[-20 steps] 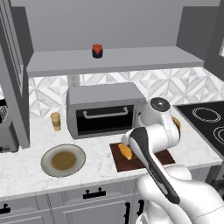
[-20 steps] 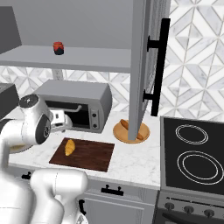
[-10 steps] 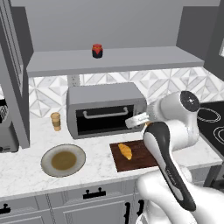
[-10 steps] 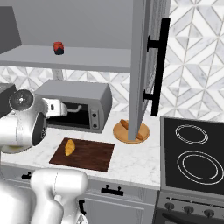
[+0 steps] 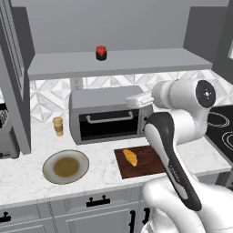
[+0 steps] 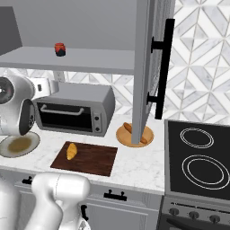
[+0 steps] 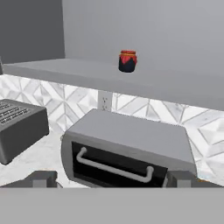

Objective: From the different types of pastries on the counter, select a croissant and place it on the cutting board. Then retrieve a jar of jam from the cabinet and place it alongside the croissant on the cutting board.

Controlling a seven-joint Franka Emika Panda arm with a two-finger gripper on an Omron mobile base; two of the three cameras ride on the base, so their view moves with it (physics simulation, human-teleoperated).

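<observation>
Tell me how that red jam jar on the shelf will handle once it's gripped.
The jar of jam looks about as wide as tall, so it probably won't tip easily. Its rounded, smooth sides may be slippery. It looks rigid, likely glass, so heavy for its size and breakable if dropped from the cabinet shelf.

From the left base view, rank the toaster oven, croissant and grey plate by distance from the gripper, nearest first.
1. Toaster oven: directly beneath the gripper.
2. Croissant: lower down, on the cutting board.
3. Grey plate: far left on the counter.
</observation>
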